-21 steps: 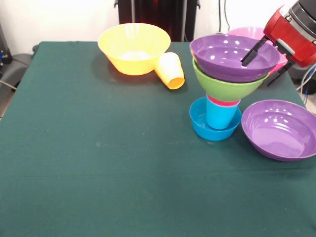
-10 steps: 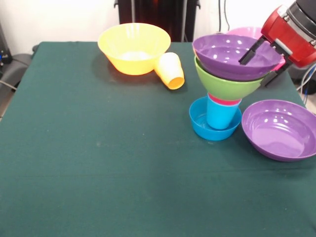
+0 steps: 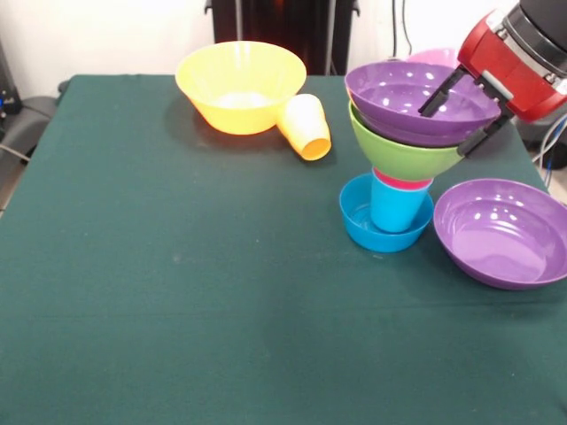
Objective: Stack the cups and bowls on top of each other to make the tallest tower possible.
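Beside tower, pincer straddling rim

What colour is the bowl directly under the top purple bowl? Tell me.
Lime green bowl, clearest in the front view.

Red arm housing, black collar (ribbed), slim black jaws

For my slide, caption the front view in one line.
Sawyer gripper straddles the rim of the purple bowl topping a tower of green bowl, red and blue cups.
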Motion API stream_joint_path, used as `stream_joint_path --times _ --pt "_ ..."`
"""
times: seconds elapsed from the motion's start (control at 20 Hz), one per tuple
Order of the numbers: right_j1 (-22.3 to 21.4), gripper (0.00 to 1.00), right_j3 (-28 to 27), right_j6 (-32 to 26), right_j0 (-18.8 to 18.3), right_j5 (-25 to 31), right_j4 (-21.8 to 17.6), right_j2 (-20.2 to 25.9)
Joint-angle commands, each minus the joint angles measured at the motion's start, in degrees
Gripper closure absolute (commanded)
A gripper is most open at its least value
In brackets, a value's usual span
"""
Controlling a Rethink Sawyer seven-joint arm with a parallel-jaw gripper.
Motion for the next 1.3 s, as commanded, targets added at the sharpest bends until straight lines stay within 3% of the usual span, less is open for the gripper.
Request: stream_joint_path --times 0.05,0.35,1.3 --pt "-1.43 0.00 1.58 6.43 -1.40 -3.04 0.00 4.40" --pt "-1.41 0.00 1.69 6.68 -1.41 -3.81 0.85 5.58" --pt "-1.32 0.00 -5.02 6.44 -3.14 -0.32 1.83 4.90"
